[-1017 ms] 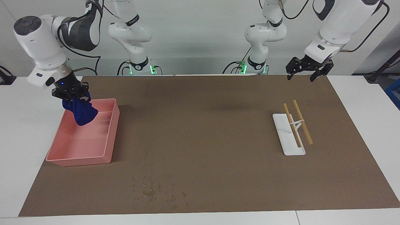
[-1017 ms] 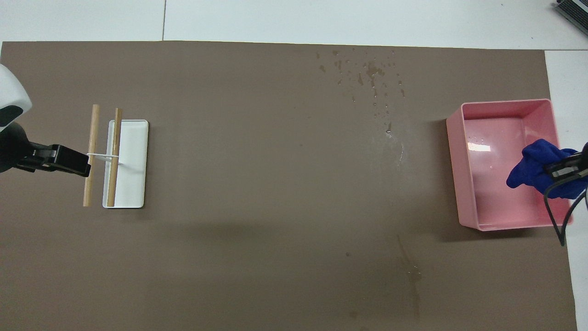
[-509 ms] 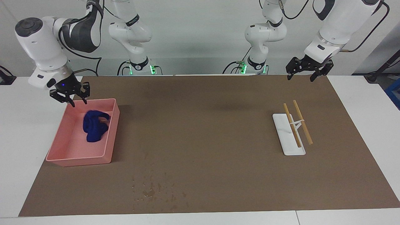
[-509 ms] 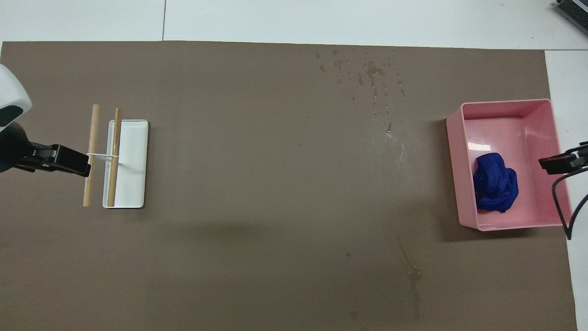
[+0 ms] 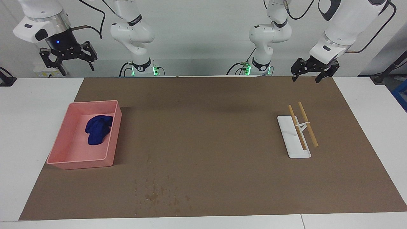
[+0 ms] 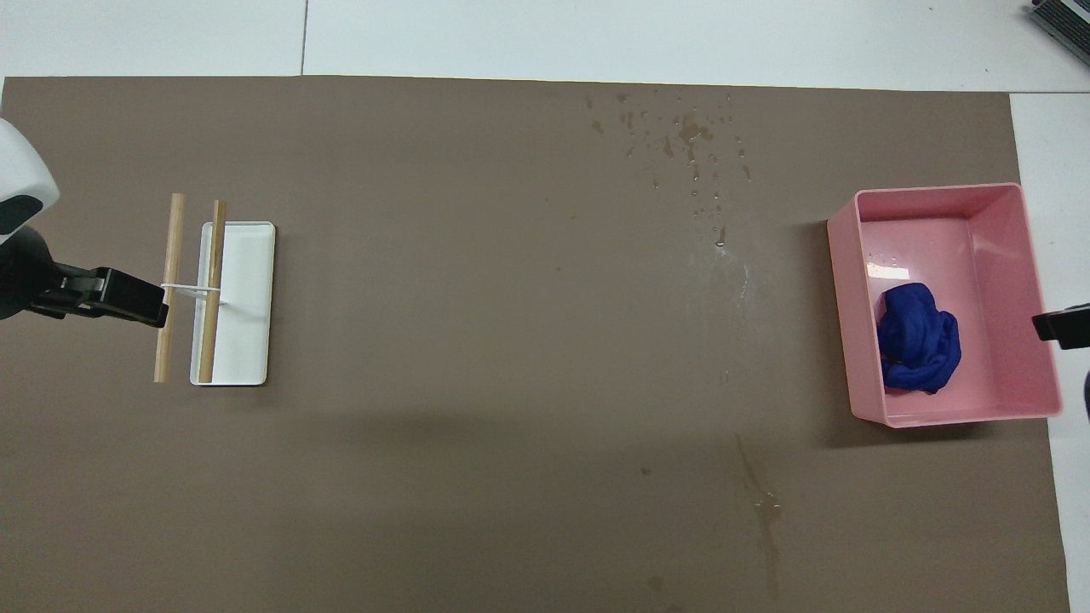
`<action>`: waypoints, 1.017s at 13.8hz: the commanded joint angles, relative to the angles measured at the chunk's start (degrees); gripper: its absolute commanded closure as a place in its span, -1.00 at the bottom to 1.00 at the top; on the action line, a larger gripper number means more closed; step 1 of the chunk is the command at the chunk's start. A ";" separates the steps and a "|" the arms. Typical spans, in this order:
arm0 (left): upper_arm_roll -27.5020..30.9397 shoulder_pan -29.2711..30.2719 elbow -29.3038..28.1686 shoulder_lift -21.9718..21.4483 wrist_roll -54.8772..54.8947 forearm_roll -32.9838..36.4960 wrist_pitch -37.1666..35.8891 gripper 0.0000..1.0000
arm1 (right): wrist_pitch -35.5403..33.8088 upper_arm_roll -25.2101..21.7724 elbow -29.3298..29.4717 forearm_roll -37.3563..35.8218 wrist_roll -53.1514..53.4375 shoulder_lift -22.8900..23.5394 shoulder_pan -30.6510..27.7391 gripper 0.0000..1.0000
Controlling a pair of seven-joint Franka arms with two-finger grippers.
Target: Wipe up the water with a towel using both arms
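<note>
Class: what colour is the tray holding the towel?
Pink tray, clearest in the overhead view.

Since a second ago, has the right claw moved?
Yes. The right claw has let go of the towel, risen and pulled back toward the robots, away from the pink tray.

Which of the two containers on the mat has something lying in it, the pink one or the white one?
The pink tray, at the right arm's end: the navy towel lies crumpled inside it. The white rack only carries two wooden sticks above its bare base.

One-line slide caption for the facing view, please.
Navy towel crumpled in pink tray; both open pincers, right and left, raised and empty.
</note>
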 commanded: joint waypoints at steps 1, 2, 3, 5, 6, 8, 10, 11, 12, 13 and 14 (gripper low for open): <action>0.44 -0.30 -0.95 -1.14 0.80 0.13 -0.26 -1.00 | -1.45 0.84 -2.81 3.01 9.07 -1.22 1.60 -1.00; 0.44 -0.30 -0.86 -1.14 0.80 0.04 -0.35 -1.00 | -1.28 1.01 -3.34 4.41 13.18 -1.40 1.87 -1.00; 0.44 -0.30 -0.95 -1.14 0.80 0.13 -0.26 -1.00 | -0.93 1.10 -3.70 7.30 17.57 -1.58 2.05 -1.00; 0.44 -0.30 -0.95 -1.14 0.80 0.13 -0.26 -1.00 | 2.21 1.19 -4.58 9.61 21.48 -1.58 2.14 -1.00; 0.44 -0.30 -0.86 -1.14 0.80 0.13 -0.26 -1.00 | 4.24 1.19 -5.45 9.53 19.83 -1.67 2.31 -1.00; 0.44 -0.30 -0.95 -1.14 0.80 0.13 -0.35 -1.00 | 8.88 1.19 -9.74 9.35 15.18 -1.75 3.19 -1.00; 0.44 -0.30 -0.86 -1.14 0.80 0.13 -0.35 -1.00 | 12.43 1.19 -11.79 7.95 14.81 -0.45 5.64 -1.00; 0.44 -0.30 -0.86 -1.14 0.80 0.13 -0.35 -1.00 | 11.13 1.19 -11.26 5.51 14.89 -0.09 6.61 -1.00; 0.44 -0.30 -0.95 -1.14 0.80 0.13 -0.26 -1.00 | 9.03 1.19 -10.39 3.57 14.89 0.18 6.45 -1.00; 0.44 -0.30 -0.86 -1.14 0.80 0.13 -0.26 -1.00 | 8.48 1.10 -10.29 3.55 14.98 0.27 5.84 -1.00; 0.44 -0.30 -0.86 -1.14 0.80 0.04 -0.35 -1.00 | 8.48 1.10 -9.77 3.03 15.07 0.44 6.01 -1.00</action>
